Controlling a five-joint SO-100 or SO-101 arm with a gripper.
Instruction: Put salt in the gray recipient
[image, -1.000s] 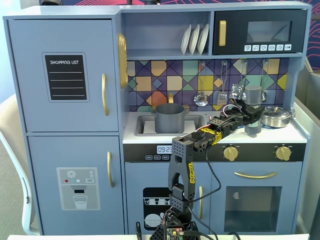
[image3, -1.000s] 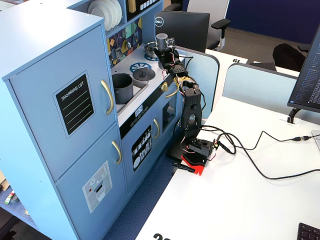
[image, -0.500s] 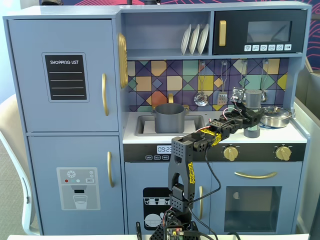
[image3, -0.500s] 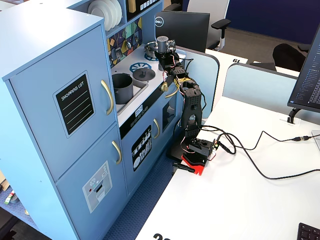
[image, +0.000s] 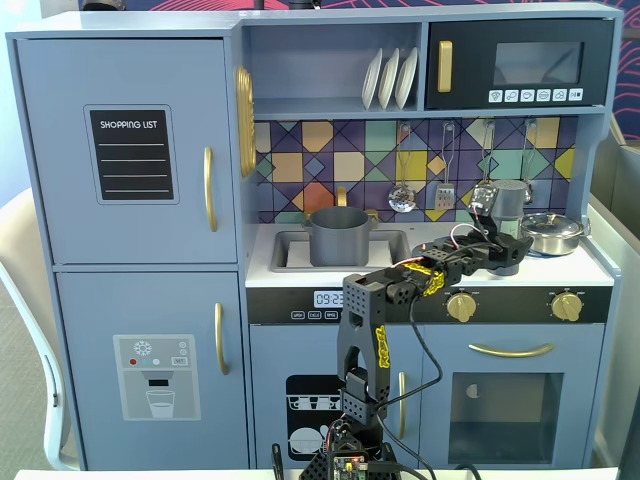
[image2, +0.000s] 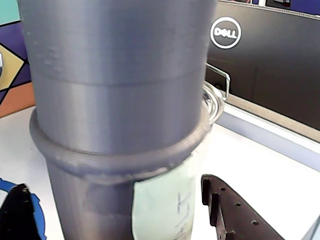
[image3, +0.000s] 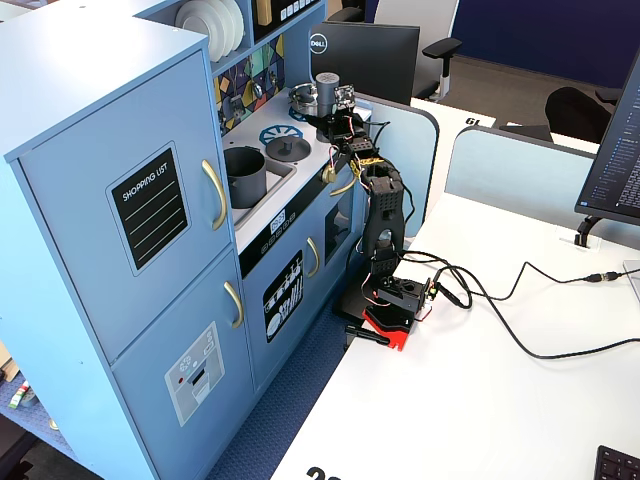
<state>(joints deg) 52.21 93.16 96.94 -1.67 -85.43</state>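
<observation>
The salt (image: 510, 203) is a tall dark-gray shaker standing upright on the right of the toy kitchen's counter. It fills the wrist view (image2: 115, 100), with its pale label at the lower right, and also shows in the other fixed view (image3: 327, 90). My gripper (image: 505, 254) (image2: 112, 185) (image3: 331, 120) is open around the shaker's lower part. One black finger (image2: 20, 215) is on its left and the other finger (image2: 232, 215) on its right, each with a small gap. The gray recipient (image: 340, 238) (image3: 245, 175), a matte dark-gray pot, stands in the sink to the left.
A shiny steel pan (image: 553, 233) (image3: 302, 97) (image2: 214, 100) sits just behind and right of the shaker. A flat gray lid (image3: 287, 148) lies on the counter between sink and shaker. Utensils (image: 402, 195) hang on the back wall. A Dell monitor (image2: 260, 55) stands beyond the counter's edge.
</observation>
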